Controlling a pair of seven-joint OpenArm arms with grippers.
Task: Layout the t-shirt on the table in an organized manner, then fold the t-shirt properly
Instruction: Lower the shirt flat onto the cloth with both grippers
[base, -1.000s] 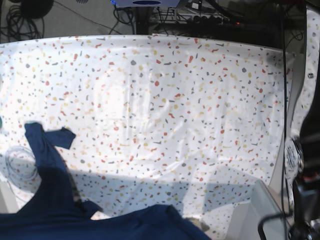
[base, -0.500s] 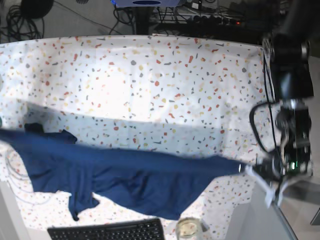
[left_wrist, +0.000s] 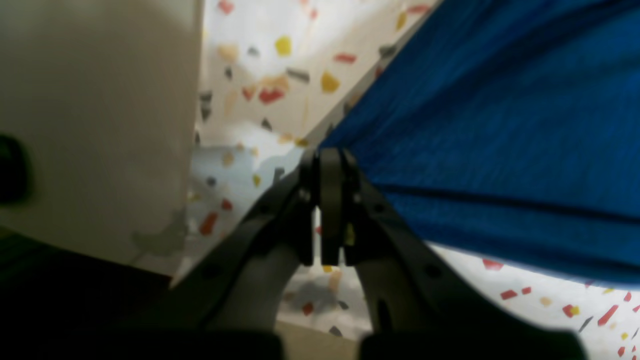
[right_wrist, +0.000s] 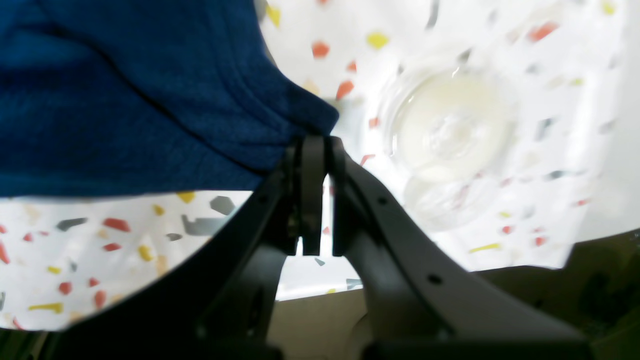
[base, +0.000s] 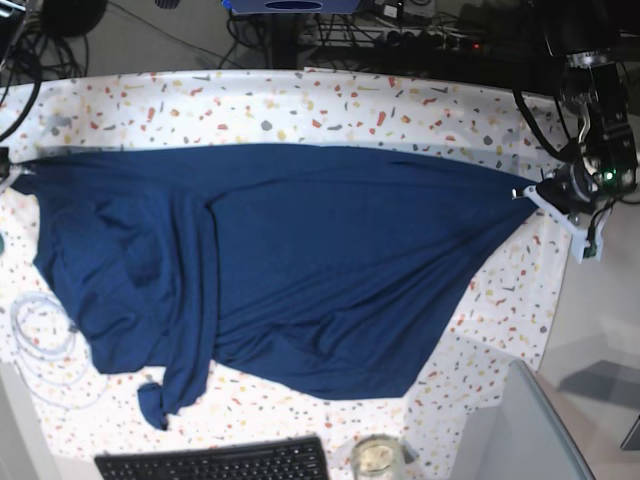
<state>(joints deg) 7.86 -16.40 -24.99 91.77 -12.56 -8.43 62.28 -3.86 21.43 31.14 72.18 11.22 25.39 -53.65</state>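
Where the left wrist view looks down, the left pincer (left_wrist: 330, 200) sits at frame centre, its jaws pressed together on a corner of the t-shirt (left_wrist: 490, 130), whose blue cloth fills the upper right. Beneath it the speckled surface (left_wrist: 280, 75) shows at upper centre and lower right, and a plain pale panel (left_wrist: 95, 115) fills the left.

In the right wrist view, the right pincer (right_wrist: 317, 195) is closed on a hemmed corner of the t-shirt (right_wrist: 125, 100), which covers the upper left. A clear round container (right_wrist: 450, 130) lies on the surface (right_wrist: 100, 240) at upper right.

From the base view, the t-shirt (base: 300, 260) stretches across the surface (base: 300, 105), pulled taut along its upper edge from the far left edge to the left pincer (base: 545, 190) at right. Cables (base: 40, 40) lie on the floor beyond. A keyboard (base: 215, 463) and a glass jar (base: 375, 458) sit at the bottom edge, a coiled white cord (base: 40, 340) at lower left.
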